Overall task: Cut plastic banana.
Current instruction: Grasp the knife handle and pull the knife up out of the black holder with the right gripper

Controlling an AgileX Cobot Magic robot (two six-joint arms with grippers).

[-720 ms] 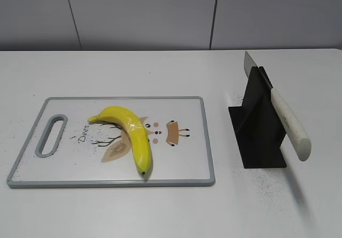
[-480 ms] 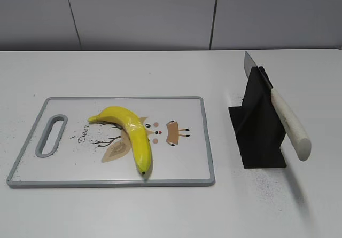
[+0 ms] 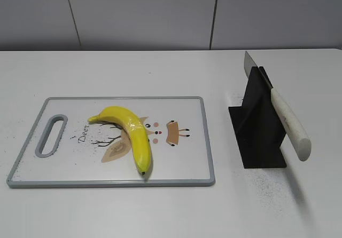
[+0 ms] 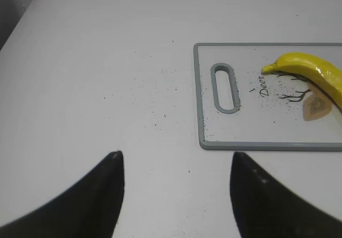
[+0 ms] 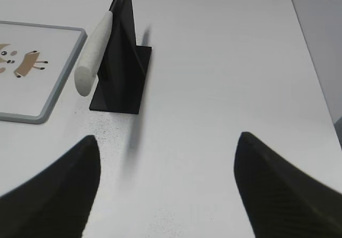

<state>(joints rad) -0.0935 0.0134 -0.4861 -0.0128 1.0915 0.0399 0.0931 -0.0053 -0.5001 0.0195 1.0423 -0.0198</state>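
Looking down the white table (image 3: 160, 211), we see the plastic banana (image 3: 132, 134) lying on its side on the cutting board (image 3: 181, 168), across the printed deer drawing, its stem end toward the board's slotted handle (image 3: 51, 135). Well apart to the right stands a black knife stand (image 3: 259, 126); the knife (image 3: 288, 121) rests in it at a slant, blade tip raised behind the stand and pale handle pointing toward the front edge of the table. Neither arm appears in the exterior view. In the left wrist view, the left gripper (image 4: 176, 195) hangs over bare table just beside the board's handle end, its fingers spread and holding nothing. In the right wrist view, the right gripper (image 5: 166, 187) hangs above the table near the stand, fingers likewise spread wide and empty.
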